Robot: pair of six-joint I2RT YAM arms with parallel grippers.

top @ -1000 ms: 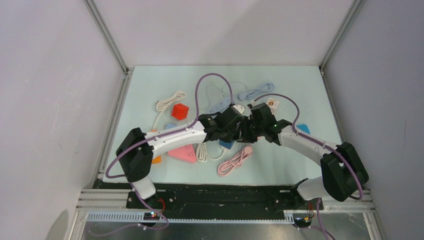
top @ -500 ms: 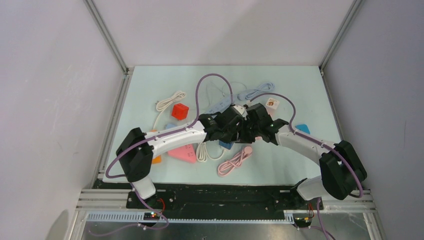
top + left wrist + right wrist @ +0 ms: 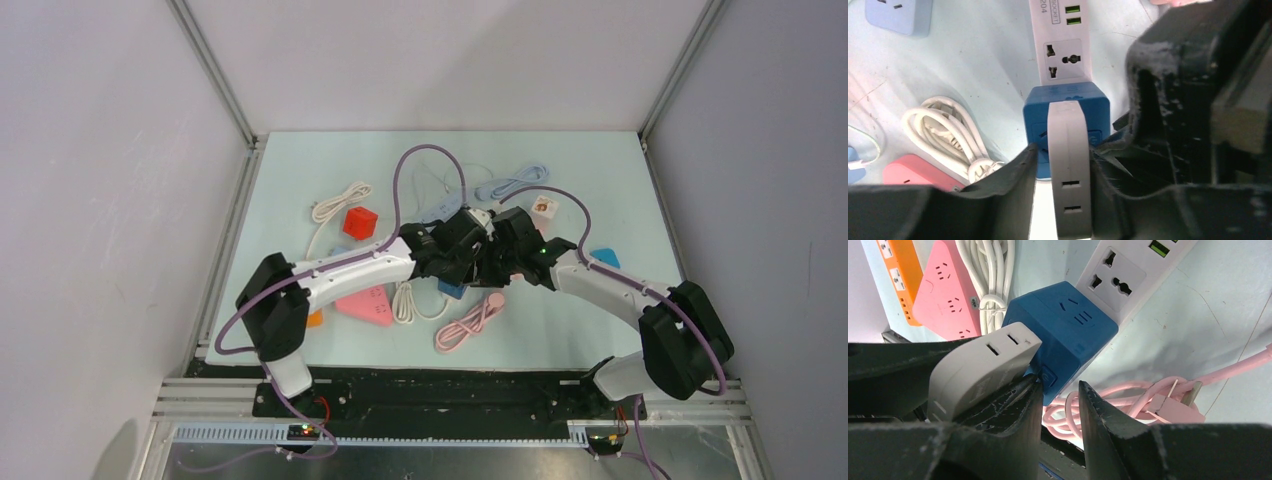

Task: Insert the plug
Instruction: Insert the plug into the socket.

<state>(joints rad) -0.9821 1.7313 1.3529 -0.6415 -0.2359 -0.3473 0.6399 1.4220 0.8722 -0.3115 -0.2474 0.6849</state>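
Toward the table's near edge lie the spares: a loose pink cable (image 3: 470, 322), a coiled white cable (image 3: 948, 130) and a pink triangular socket (image 3: 948, 290), none of them part of the work. Just beyond them, about the middle of the table (image 3: 600, 170), the two arms meet nose to nose over the job. The left gripper (image 3: 1063, 150) is opening around the grey plug (image 3: 1069, 175), a fingertip beside each broad side, with the plug square to the face it must enter. The right gripper (image 3: 1058, 385) is partly open on the near lower corner of the blue socket cube (image 3: 1063, 325), seemingly to brace it against the push. The plug's nose touches the cube's near face; whether its pins are fully home is hidden by its own body. The cube sits at the near end of a white power strip (image 3: 1060, 45), which runs off toward the far edge. Farther back, apart from all this, rest a red cube (image 3: 359, 222) and a pale blue cable (image 3: 512, 183).
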